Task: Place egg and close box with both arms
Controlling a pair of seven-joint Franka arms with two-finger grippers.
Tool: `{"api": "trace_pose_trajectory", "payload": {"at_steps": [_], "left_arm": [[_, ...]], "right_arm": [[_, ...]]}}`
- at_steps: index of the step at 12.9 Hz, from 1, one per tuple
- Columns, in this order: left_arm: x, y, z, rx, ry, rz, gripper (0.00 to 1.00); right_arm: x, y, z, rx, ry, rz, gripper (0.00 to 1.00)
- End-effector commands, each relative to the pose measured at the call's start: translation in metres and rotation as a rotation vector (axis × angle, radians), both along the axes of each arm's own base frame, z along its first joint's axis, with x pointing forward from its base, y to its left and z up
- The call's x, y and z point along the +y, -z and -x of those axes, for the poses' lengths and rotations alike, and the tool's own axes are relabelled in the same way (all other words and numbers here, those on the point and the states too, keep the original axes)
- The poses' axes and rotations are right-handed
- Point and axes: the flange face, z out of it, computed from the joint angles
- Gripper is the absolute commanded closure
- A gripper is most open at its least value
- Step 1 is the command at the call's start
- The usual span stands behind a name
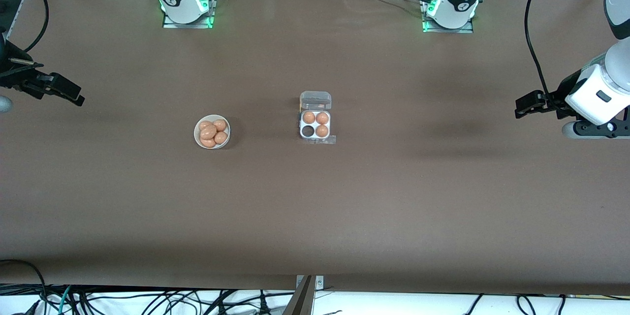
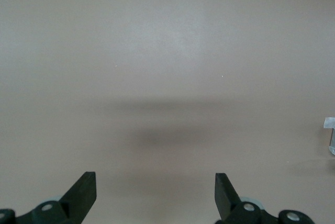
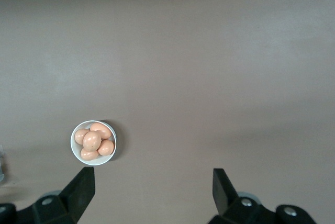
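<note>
A small square clear-plastic egg box [image 1: 315, 124] sits mid-table with its transparent hinged lid [image 1: 315, 100] swung open; three of its four cups hold brown eggs [image 1: 315, 117] and one cup [image 1: 308, 131] is bare. Toward the right arm's end, well apart from the box, a round white bowl [image 1: 212, 132] holds five brown eggs [image 3: 93, 141]. Both arms wait high over the brown table [image 1: 315, 216] ends, the black left gripper [image 2: 155, 192] and right gripper [image 3: 154, 188] each spread wide, grasping nothing.

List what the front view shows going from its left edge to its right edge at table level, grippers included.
Right gripper → bowl of eggs → box, lid open, three cups filled → left gripper.
</note>
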Motion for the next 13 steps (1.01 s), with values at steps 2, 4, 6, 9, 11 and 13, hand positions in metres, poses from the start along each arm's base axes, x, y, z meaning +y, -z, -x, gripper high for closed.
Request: {"api": "trace_pose_trajectory", "payload": {"at_steps": [2, 4, 6, 9, 11, 13], "left_arm": [[0.001, -0.001, 0.002, 0.005, 0.006, 0.014, 0.00], [0.001, -0.001, 0.002, 0.005, 0.006, 0.014, 0.00], [0.001, -0.001, 0.002, 0.005, 0.006, 0.014, 0.00], [0.001, -0.001, 0.003, 0.007, 0.007, 0.014, 0.00], [0.001, 0.001, 0.002, 0.010, 0.006, 0.014, 0.00], [0.001, 0.000, 0.003, 0.007, 0.006, 0.014, 0.00]], "right_arm": [[0.005, 0.016, -0.003, 0.028, -0.004, 0.012, 0.00], [0.026, 0.027, -0.009, 0.045, -0.049, 0.016, 0.00], [0.036, 0.042, -0.017, 0.057, -0.064, 0.016, 0.00], [0.065, 0.076, -0.034, 0.056, -0.030, 0.008, 0.00], [0.094, 0.097, -0.042, 0.053, 0.096, 0.007, 0.00], [0.129, 0.122, -0.054, 0.015, 0.219, -0.022, 0.00]]}}
